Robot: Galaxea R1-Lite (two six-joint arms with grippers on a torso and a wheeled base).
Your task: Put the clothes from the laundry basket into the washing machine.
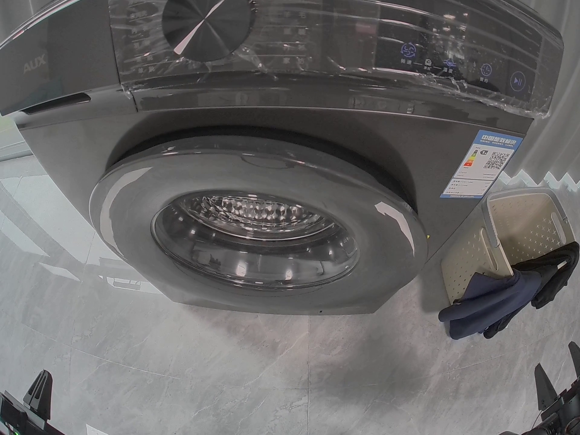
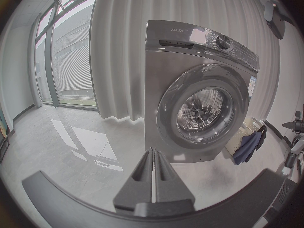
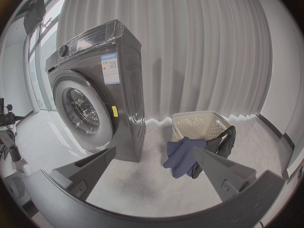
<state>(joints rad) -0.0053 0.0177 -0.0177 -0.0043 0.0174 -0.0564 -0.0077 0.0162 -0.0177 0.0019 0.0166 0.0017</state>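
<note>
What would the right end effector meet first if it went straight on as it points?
Probably the floor between the washing machine and the laundry basket, then the curtain behind; depth is unclear.

washer (image 1: 78,152): glossy grey metal, clear film on panel
basket (image 1: 531,225): matt cream perforated plastic
clothes (image 1: 489,303): soft cloth
floor (image 1: 181,364): polished tile

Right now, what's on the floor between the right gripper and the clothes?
Nothing: in the right wrist view, bare grey floor runs from the open right gripper to the clothes draped over the basket.
</note>
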